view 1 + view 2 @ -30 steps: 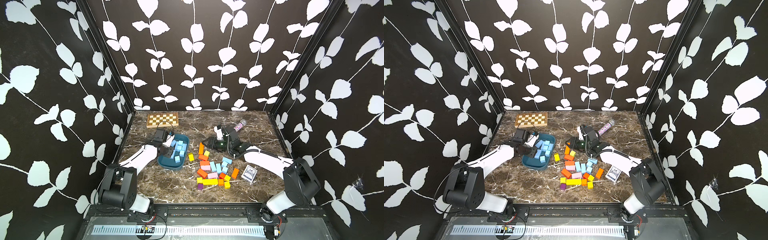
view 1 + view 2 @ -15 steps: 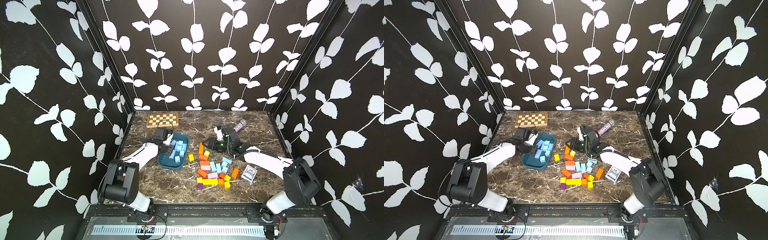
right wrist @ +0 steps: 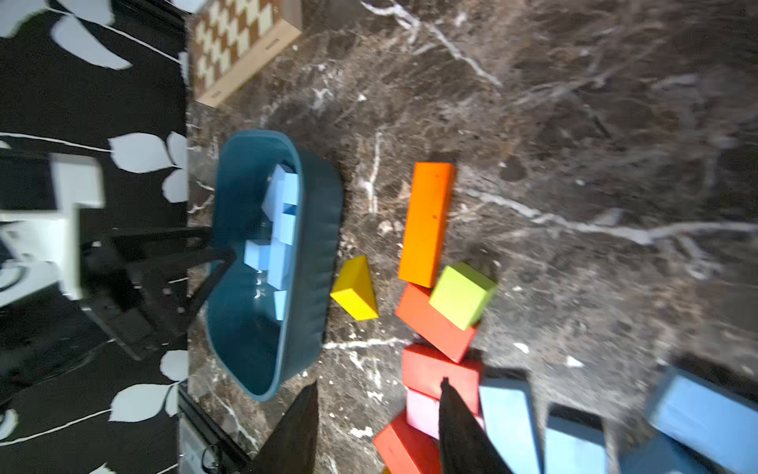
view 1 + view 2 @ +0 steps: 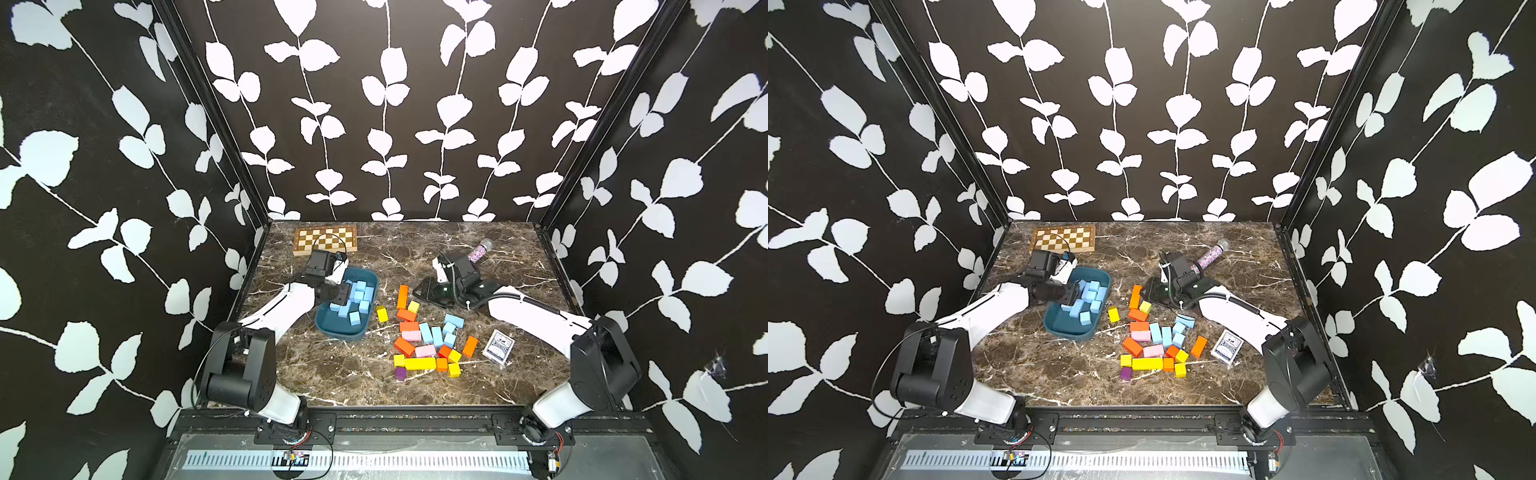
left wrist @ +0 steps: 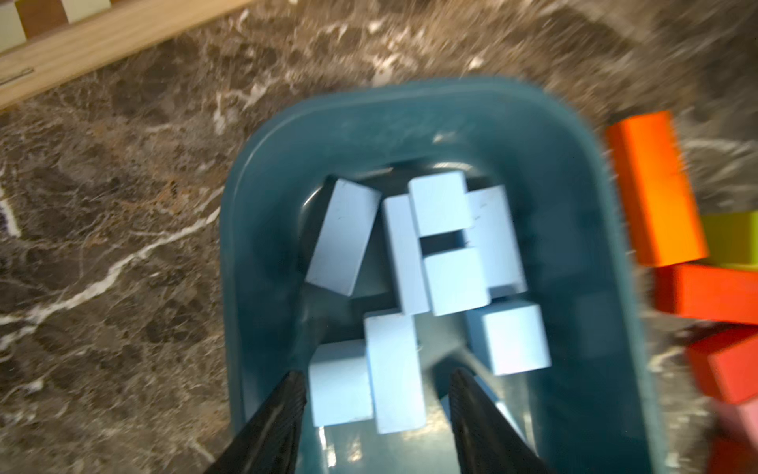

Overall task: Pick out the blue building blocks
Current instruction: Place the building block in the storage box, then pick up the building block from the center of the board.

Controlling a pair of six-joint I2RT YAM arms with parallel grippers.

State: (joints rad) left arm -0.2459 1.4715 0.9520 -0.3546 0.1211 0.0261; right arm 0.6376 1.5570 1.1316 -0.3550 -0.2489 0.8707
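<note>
Left wrist view, checker asks: left gripper?
Me: My jaws are apart and hold nothing, hanging over the teal tray. Blue blocks lie piled in the tray under my fingertips.
Checker: Touching any?
Me: Too blurred there, can't tell.
Checker: Right gripper?
Me: Partly spread and empty too, well above the table at the back edge of the mixed pile to the right of the tray. Orange blocks and a pink block lie by my fingers.
Checker: Any blue outside the tray?
Me: A handful of loose blue blocks in both top views, mid-pile, near the card deck. The tray sits just beside the pile, with the chessboard behind it.
</note>
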